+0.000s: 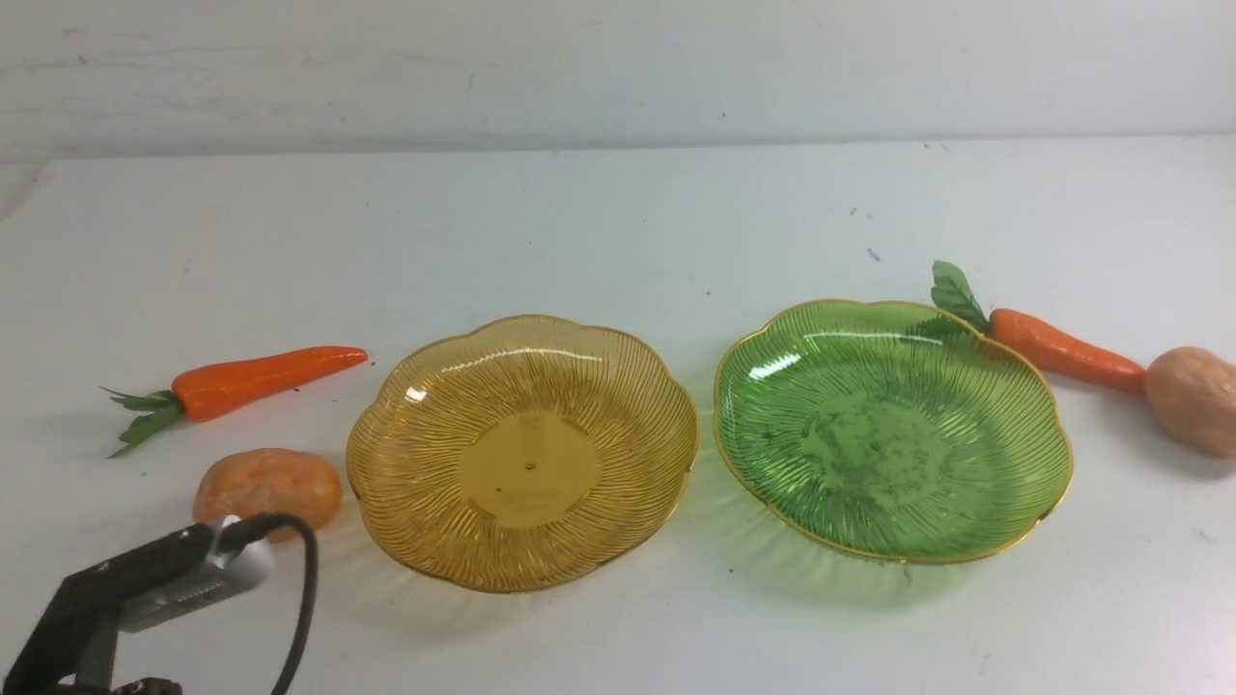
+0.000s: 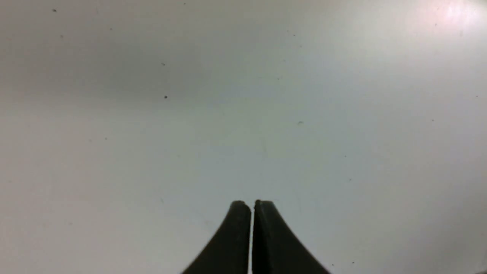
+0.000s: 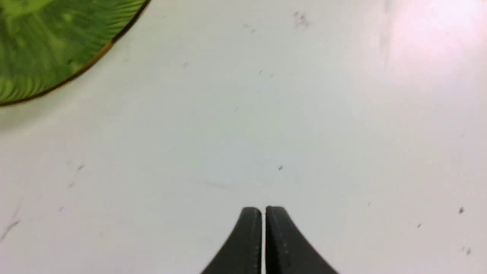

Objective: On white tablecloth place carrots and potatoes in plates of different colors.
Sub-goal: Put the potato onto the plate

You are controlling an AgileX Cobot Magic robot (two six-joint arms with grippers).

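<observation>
On the white tablecloth (image 1: 618, 222) an amber-yellow plate (image 1: 522, 450) and a green plate (image 1: 891, 428) sit side by side, both empty. Left of the amber plate lie a carrot (image 1: 253, 379) and, nearer to me, a potato (image 1: 267, 486). Right of the green plate lie a second carrot (image 1: 1053, 349), its leaves at the rim, and a second potato (image 1: 1195, 399). My left gripper (image 2: 252, 203) is shut over bare cloth, holding nothing. My right gripper (image 3: 263, 209) is shut too, with the green plate's rim (image 3: 57, 42) off to one side.
The left arm's wrist camera and black cable (image 1: 183, 579) rise at the near left corner, just in front of the left potato. A pale wall (image 1: 618, 68) stands behind the table's far edge.
</observation>
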